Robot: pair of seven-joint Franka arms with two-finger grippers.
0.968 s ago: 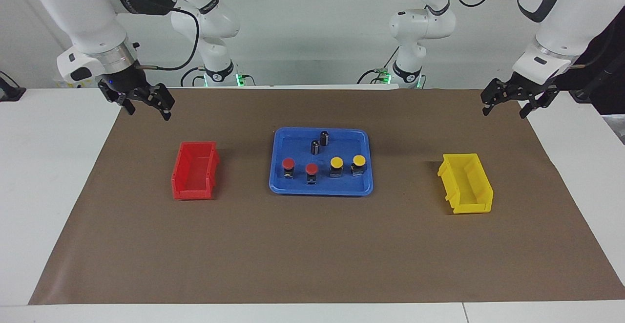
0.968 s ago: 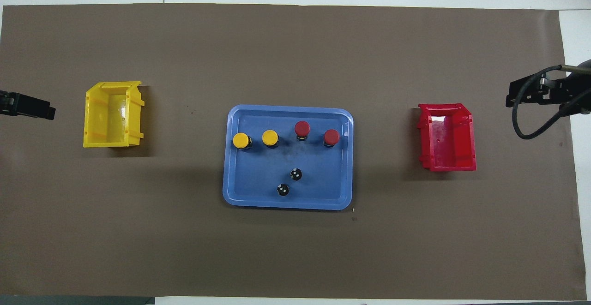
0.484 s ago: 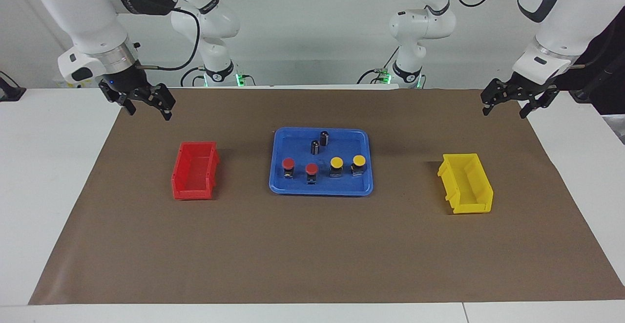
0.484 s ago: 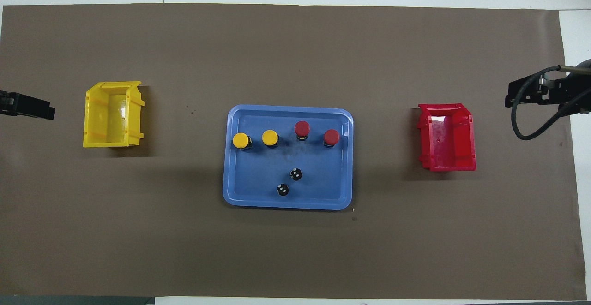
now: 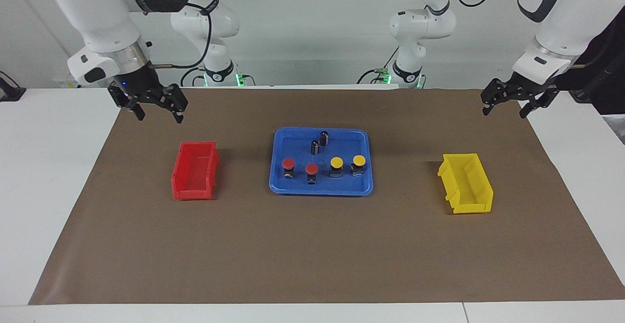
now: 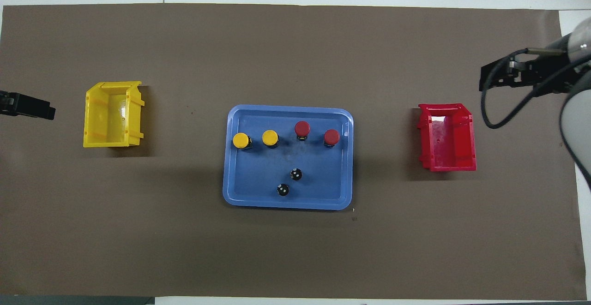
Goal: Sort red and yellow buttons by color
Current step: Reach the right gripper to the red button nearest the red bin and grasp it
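Two red buttons (image 5: 288, 165) (image 5: 311, 171) and two yellow buttons (image 5: 336, 165) (image 5: 359, 163) stand in a row in the blue tray (image 5: 320, 189). In the overhead view the red caps (image 6: 302, 128) (image 6: 331, 137) and the yellow caps (image 6: 241, 140) (image 6: 270, 138) show in the tray (image 6: 286, 203). My right gripper (image 5: 158, 114) is open and empty, up over the brown mat's edge beside the red bin (image 5: 193, 193). My left gripper (image 5: 504, 112) is open and empty, and waits over the mat's edge at the left arm's end.
Two small dark cylinders (image 5: 324, 138) (image 5: 315, 147) stand in the tray, nearer to the robots than the buttons. An empty red bin (image 6: 447, 166) sits toward the right arm's end. An empty yellow bin (image 5: 471, 208) sits toward the left arm's end. The brown mat (image 5: 312, 254) covers the table.
My right gripper has moved a little inward over the mat, toward the red bin. The left arm, buttons and bins have not moved.
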